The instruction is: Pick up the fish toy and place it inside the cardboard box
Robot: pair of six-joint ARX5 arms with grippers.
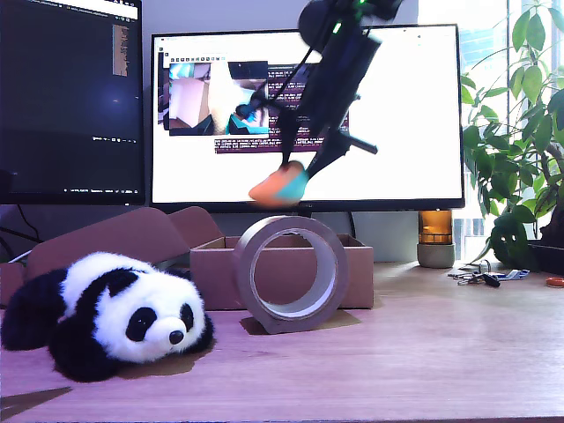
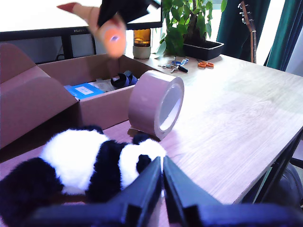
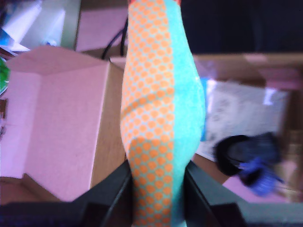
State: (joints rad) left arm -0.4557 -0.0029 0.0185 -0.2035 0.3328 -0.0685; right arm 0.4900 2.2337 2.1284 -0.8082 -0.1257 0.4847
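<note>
- My second gripper (image 3: 154,189) is pinching the fish (image 1: 278,186), its two dark fingers (image 3: 111,189) pressed into the orange-and-teal plush from either side.
- The fish hangs in the air in front of the monitor (image 1: 414,115), above the box (image 1: 216,264) and clear of it.
- In the second wrist view the open box lies below the fish (image 3: 158,118), with paper and a dark item inside.
- The box sits toward the tabletop's back edge, one flap (image 1: 115,233) folded out toward the exterior view's left.
- The tape roll (image 1: 292,273) stands on edge just in front of the box.
- The panda (image 1: 115,313) lies near the tabletop's front edge, on the exterior view's left.
- My first gripper (image 2: 162,189) has its jaws pressed together on nothing, low over the table just beside the panda (image 2: 85,161).
</note>
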